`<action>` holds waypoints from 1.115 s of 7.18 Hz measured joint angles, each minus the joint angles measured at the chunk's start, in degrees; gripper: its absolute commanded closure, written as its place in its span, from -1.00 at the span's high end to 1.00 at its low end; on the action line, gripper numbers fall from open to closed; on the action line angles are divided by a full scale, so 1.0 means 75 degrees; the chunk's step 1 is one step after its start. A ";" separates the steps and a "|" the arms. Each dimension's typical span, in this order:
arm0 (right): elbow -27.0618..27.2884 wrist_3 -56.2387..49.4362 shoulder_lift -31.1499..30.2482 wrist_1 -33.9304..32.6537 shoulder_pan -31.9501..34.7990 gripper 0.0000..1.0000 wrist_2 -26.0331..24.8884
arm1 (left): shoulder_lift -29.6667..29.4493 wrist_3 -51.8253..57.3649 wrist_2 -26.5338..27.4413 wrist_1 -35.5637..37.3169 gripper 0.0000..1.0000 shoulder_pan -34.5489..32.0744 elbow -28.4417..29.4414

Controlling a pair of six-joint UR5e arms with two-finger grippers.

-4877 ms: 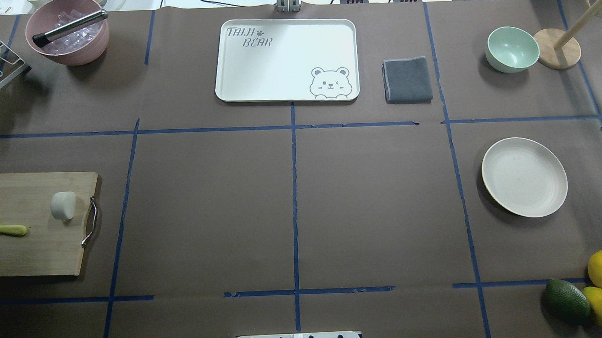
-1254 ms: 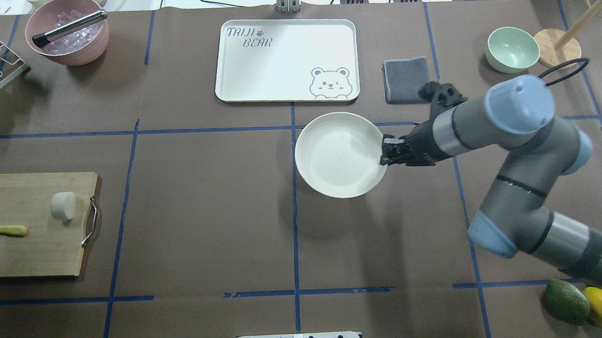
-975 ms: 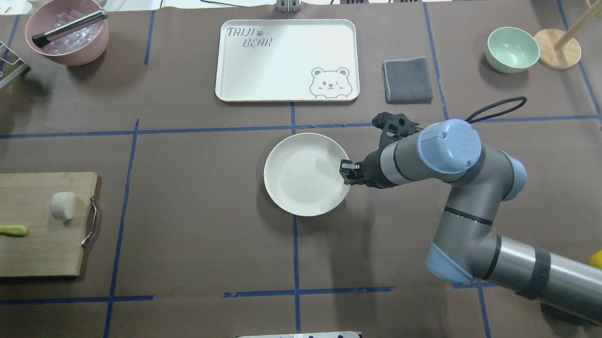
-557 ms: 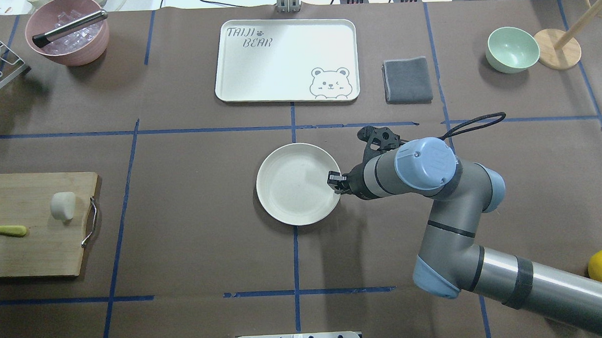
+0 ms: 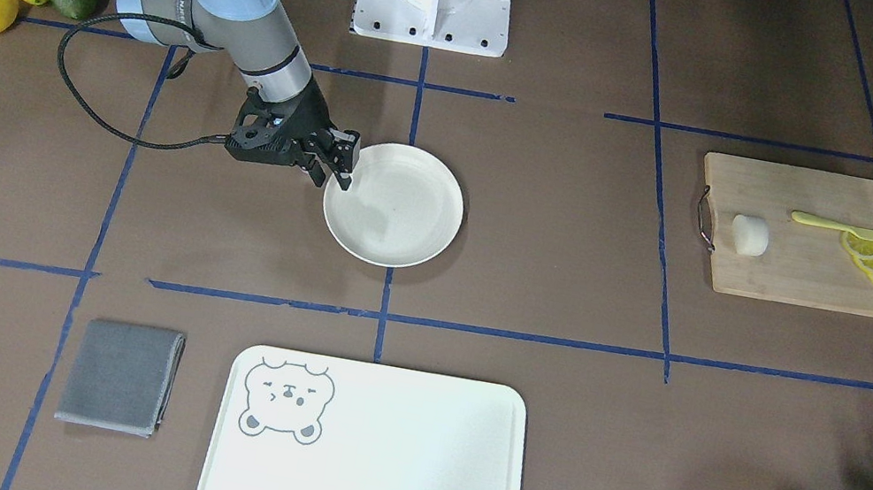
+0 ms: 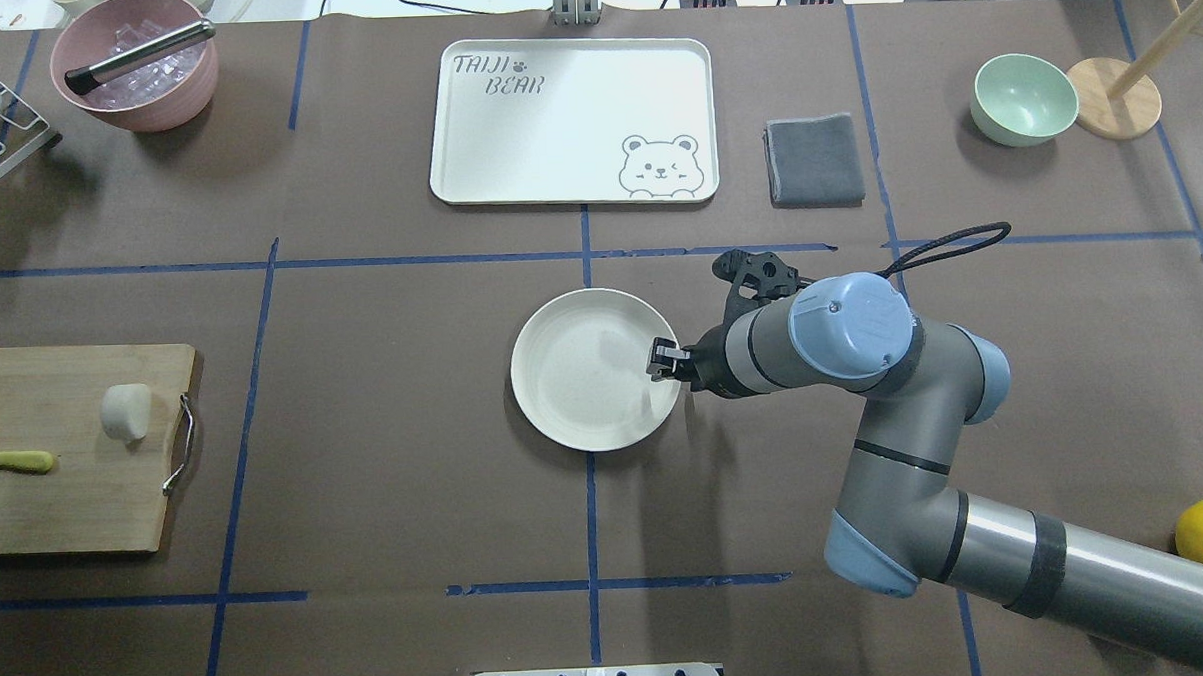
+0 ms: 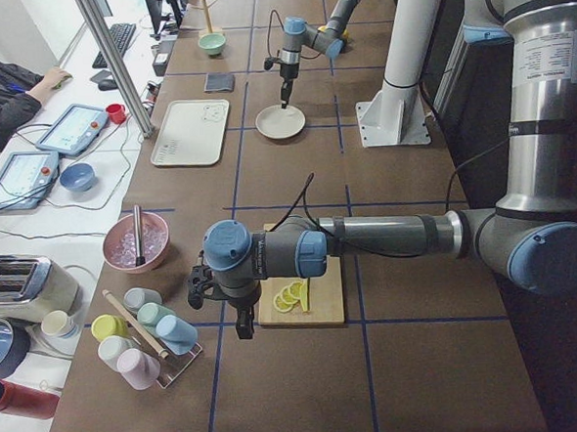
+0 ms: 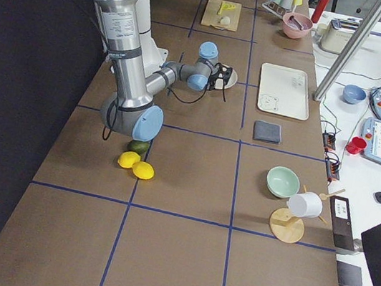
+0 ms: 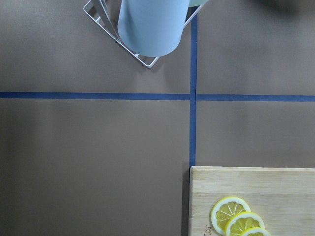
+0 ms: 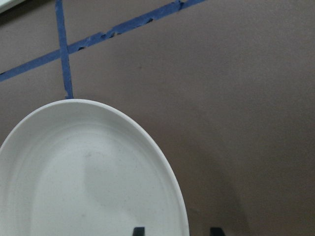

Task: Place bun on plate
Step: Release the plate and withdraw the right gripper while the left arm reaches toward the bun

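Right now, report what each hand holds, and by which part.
The right hand straddles the plate at the rim nearest its arm, one finger inside, one outside; whether it clamps cannot be told. The left hand holds nothing.

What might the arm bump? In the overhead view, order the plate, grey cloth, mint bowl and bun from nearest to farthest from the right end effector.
1. plate: table centre, right beside it.
2. grey cloth: far side, right of centre.
3. mint bowl: far right corner.
4. bun: cutting board, left edge.
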 measured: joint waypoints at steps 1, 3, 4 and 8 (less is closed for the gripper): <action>0.0128 -0.0003 -0.0005 -0.0079 0.0091 1.00 0.0047 | -0.0001 -0.0002 0.0019 -0.0037 1.00 0.0008 -0.0088; 0.0858 -0.0133 -0.0010 -0.1344 0.0501 1.00 0.0298 | 0.0033 -0.0421 0.0056 -0.0386 1.00 0.0412 -0.0627; 0.1356 -0.0395 -0.0017 -0.2351 0.0781 1.00 0.0380 | 0.0115 -0.1410 0.0060 -0.0656 1.00 0.0925 -0.1093; 0.2347 -0.3472 -0.0111 -0.5190 0.1968 1.00 0.0608 | 0.0879 -0.6251 0.1182 -0.3391 0.99 0.3793 -0.2084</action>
